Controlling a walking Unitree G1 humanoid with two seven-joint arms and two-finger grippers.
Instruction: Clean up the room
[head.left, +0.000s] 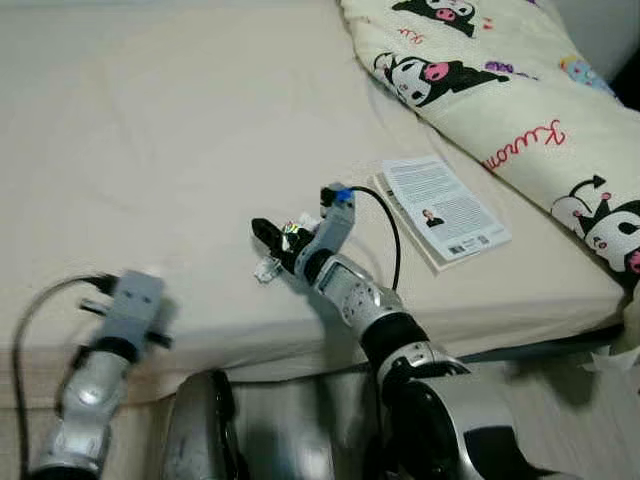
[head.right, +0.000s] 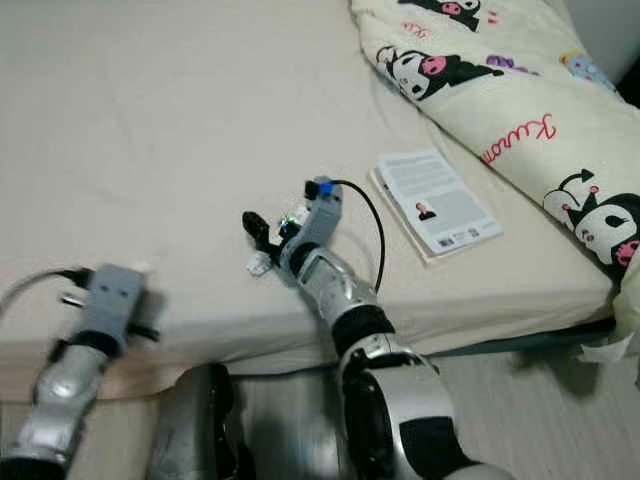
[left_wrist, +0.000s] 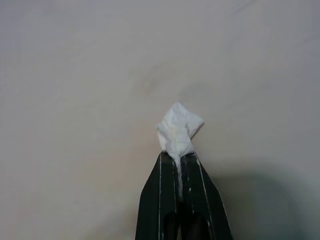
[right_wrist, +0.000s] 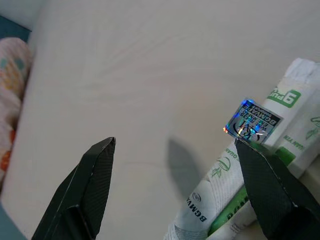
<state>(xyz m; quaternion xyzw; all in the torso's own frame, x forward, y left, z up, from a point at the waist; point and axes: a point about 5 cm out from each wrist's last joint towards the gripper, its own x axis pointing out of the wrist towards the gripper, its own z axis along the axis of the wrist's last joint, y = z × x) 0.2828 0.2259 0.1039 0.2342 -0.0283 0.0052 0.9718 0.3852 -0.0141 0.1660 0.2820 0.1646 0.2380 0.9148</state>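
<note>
My left gripper (left_wrist: 177, 159) is shut on a small crumpled white tissue (left_wrist: 178, 129), held just above the beige bed sheet (head.left: 150, 130). In the eye views the left arm reaches over the bed's near edge at the lower left, its wrist camera (head.left: 135, 300) covering the fingers. My right gripper (head.left: 275, 245) hovers low over the sheet near the middle of the bed edge, fingers wide open. A white and green packet (right_wrist: 280, 130) with a shiny sticker lies on the sheet beside and partly under one finger (right_wrist: 272, 190). Nothing is clamped.
A paperback book (head.left: 440, 208) lies face down on the bed to the right of the right gripper. A cream blanket with cartoon prints (head.left: 520, 90) is heaped along the far right. A white scrap (head.left: 610, 360) lies on the floor past the bed's right corner.
</note>
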